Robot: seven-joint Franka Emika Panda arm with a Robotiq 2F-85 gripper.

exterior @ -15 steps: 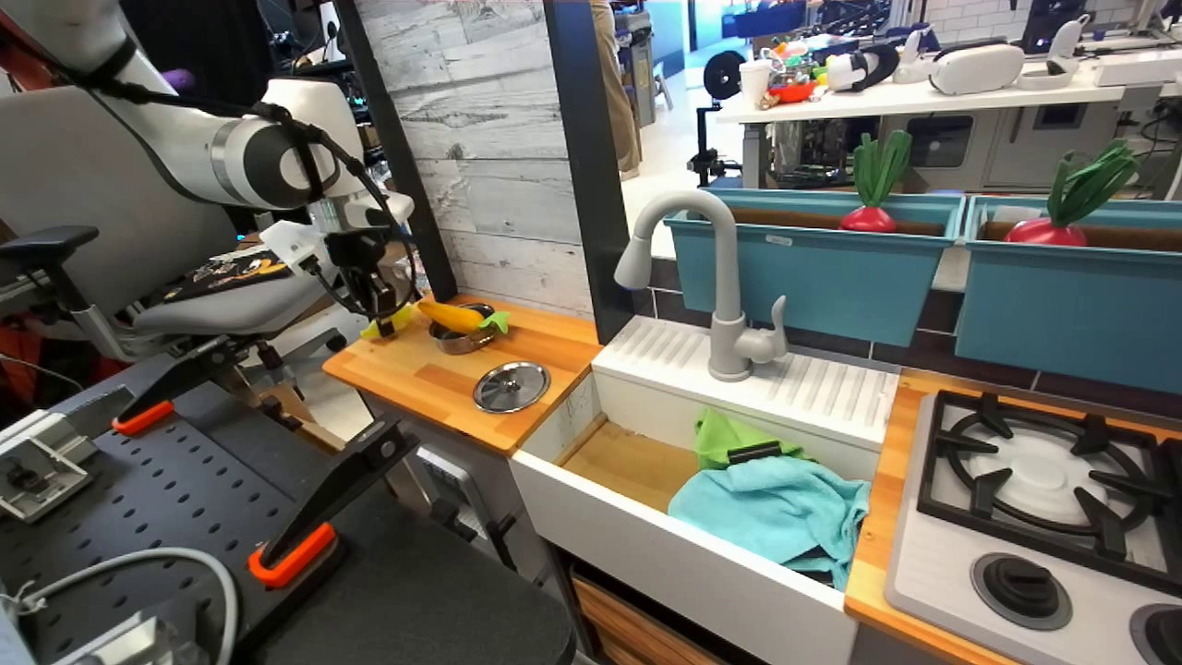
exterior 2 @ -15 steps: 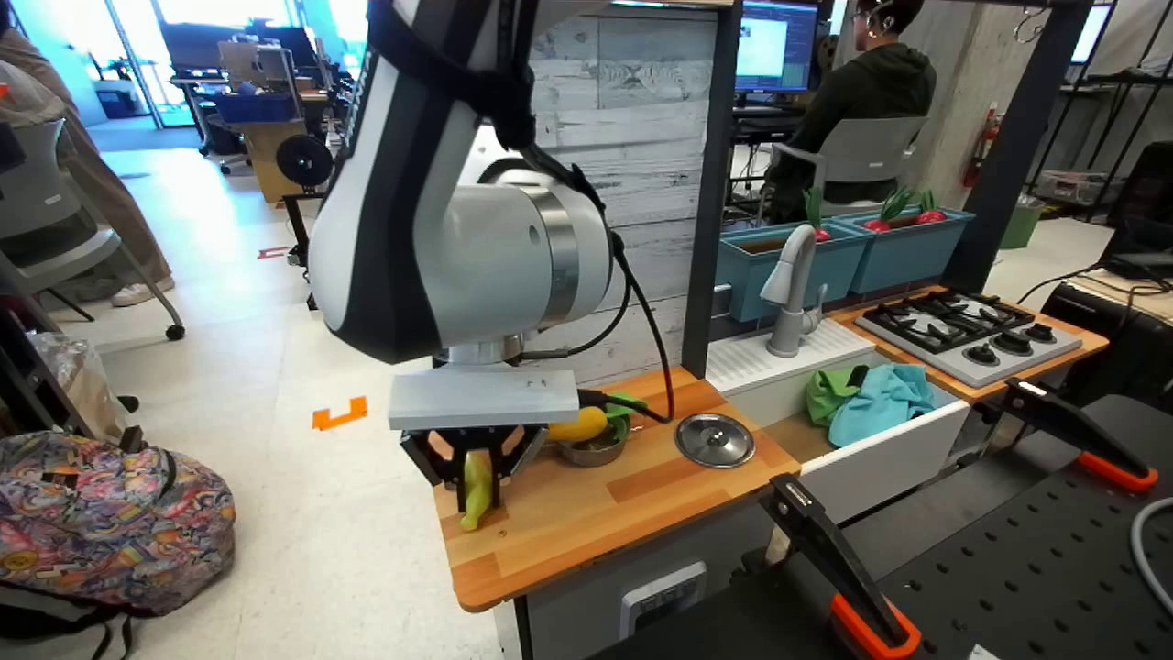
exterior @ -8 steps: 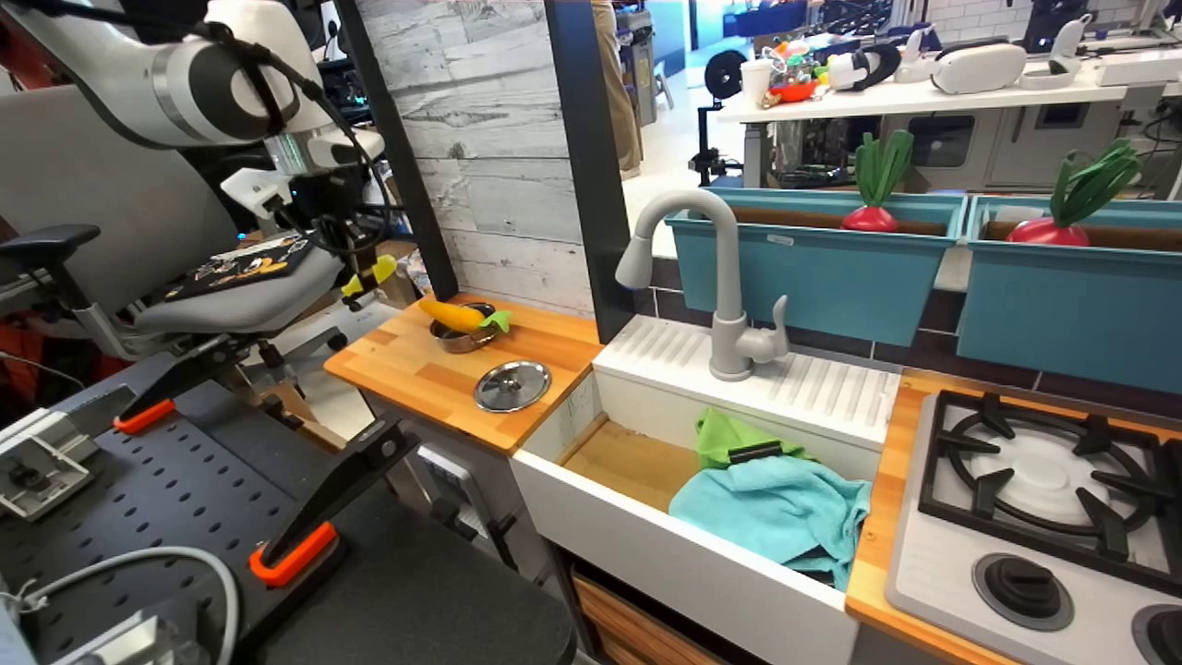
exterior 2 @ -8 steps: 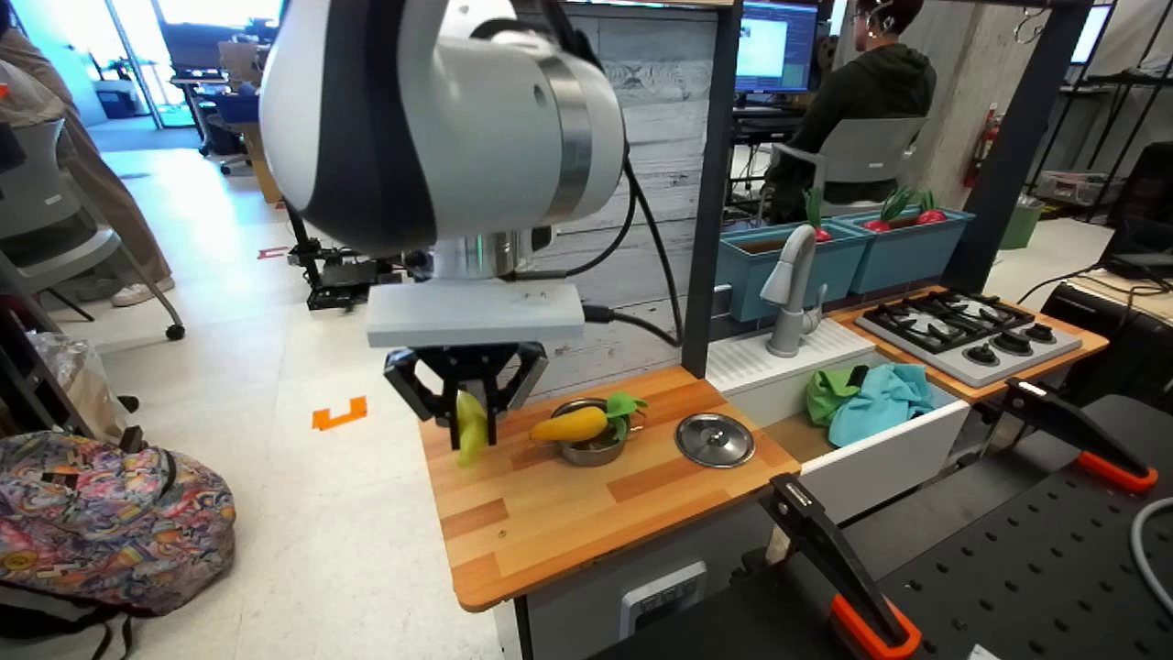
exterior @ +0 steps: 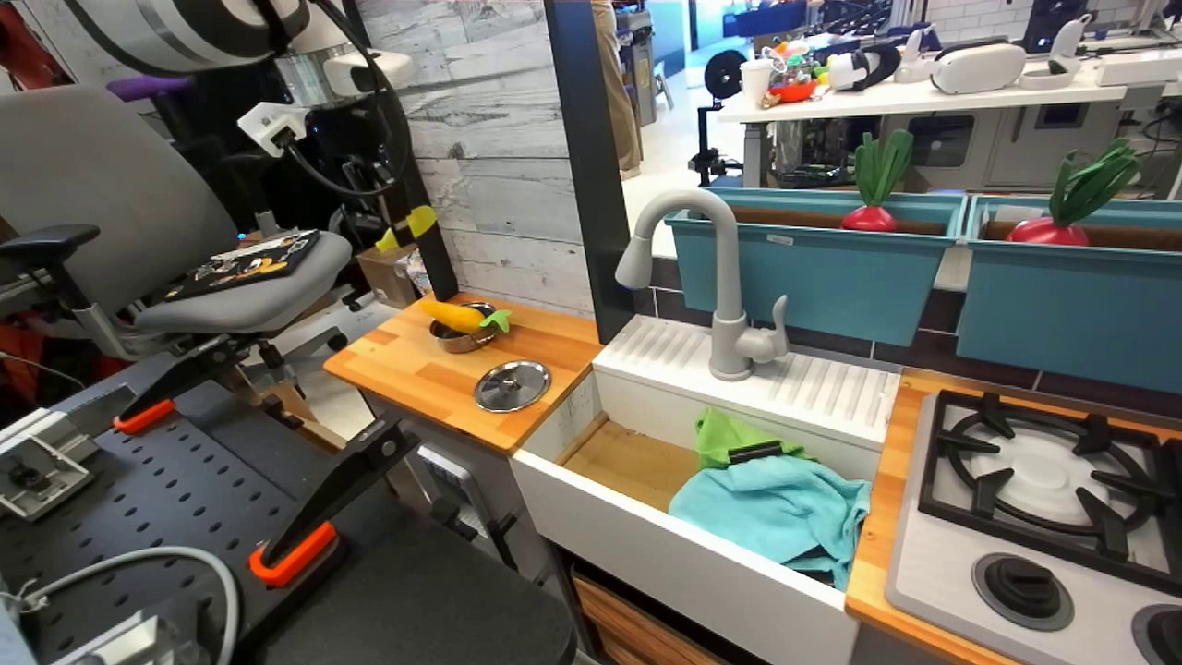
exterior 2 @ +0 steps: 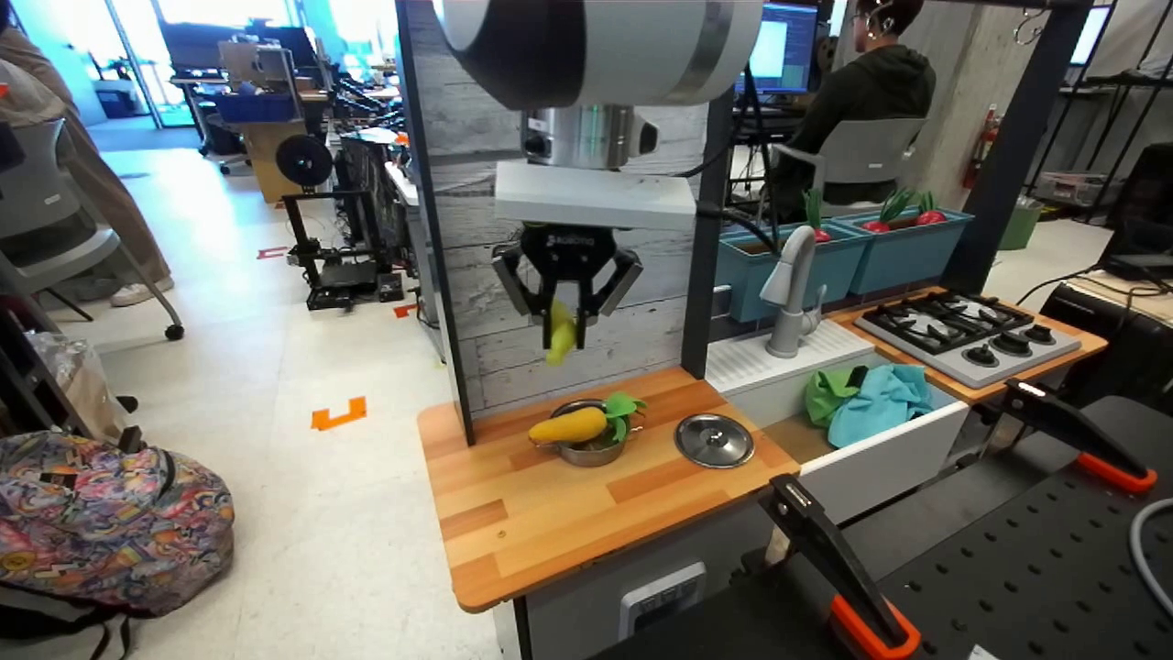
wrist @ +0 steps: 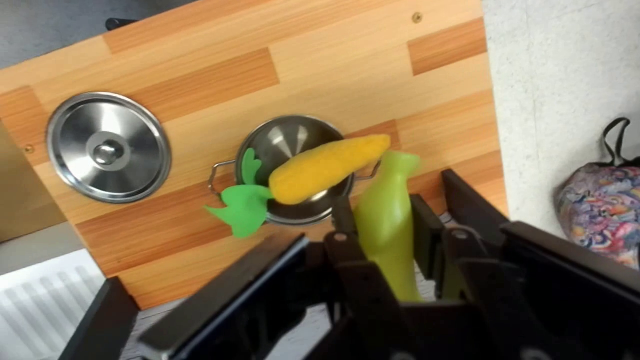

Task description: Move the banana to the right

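Note:
The banana is a yellow-green curved toy, seen in both exterior views [exterior: 422, 222] [exterior 2: 560, 337]. My gripper [exterior 2: 564, 339] is shut on it, one finger on each side, and holds it in the air well above the wooden counter [exterior 2: 513, 532]. In the wrist view the banana [wrist: 385, 225] lies lengthwise between the finger pads [wrist: 425, 225], its narrow tip pointing out past them. The back end of the banana is hidden by the gripper body.
A metal pot [exterior 2: 594, 452] stands on the counter, with an orange-yellow toy vegetable [wrist: 320, 170] with green leaves across it. A metal lid [exterior 2: 715, 440] lies beside it. A wood-look wall panel [exterior: 489, 157] rises behind. A sink [exterior: 637, 471] with faucet [exterior: 727, 286] adjoins.
My gripper has risen from near the counter top with the banana in it and moved sideways, from the counter's end to above the pot area. The pot, toy vegetable and lid have not moved.

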